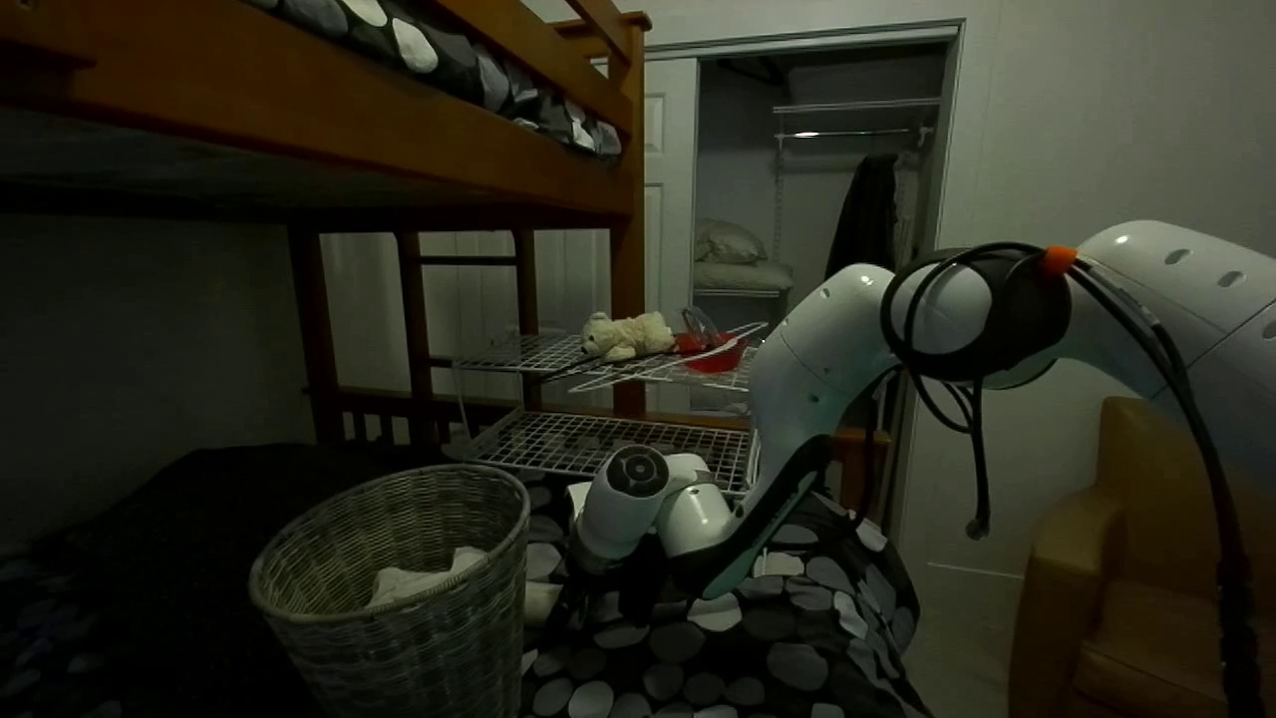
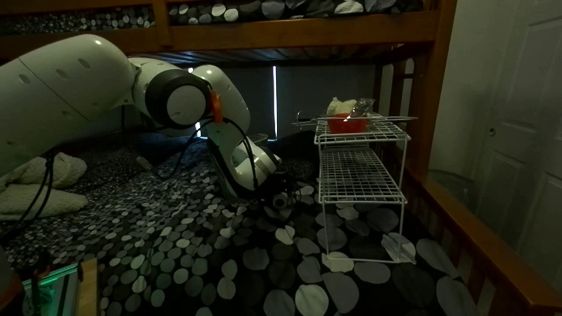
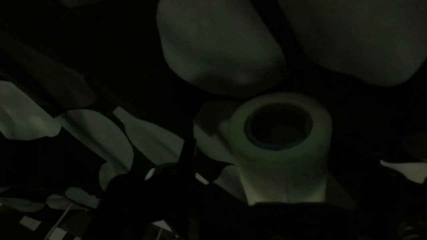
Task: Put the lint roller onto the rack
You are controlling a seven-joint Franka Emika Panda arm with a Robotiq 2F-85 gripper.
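The lint roller (image 3: 283, 156) shows in the wrist view as a pale roll with a dark hollow core, its end facing the camera; its lower part is hidden. A small pale ring under the hand in an exterior view looks like the roller's end (image 2: 280, 201). My gripper (image 2: 284, 188) is low over the bedspread. One dark finger (image 3: 188, 153) stands left of the roll with a visible gap, so it looks open; the opposite finger is lost in darkness. The white wire rack (image 2: 360, 175) stands beside my gripper and also shows in an exterior view (image 1: 608, 439).
The rack's top shelf bears a red bowl (image 2: 347, 125), a plush bear (image 1: 628, 336) and white hangers (image 1: 648, 369). A woven basket (image 1: 399, 638) stands near the arm. The wooden bunk frame (image 2: 303, 37) overhangs the bed. The bedspread (image 2: 219, 245) is black with grey spots.
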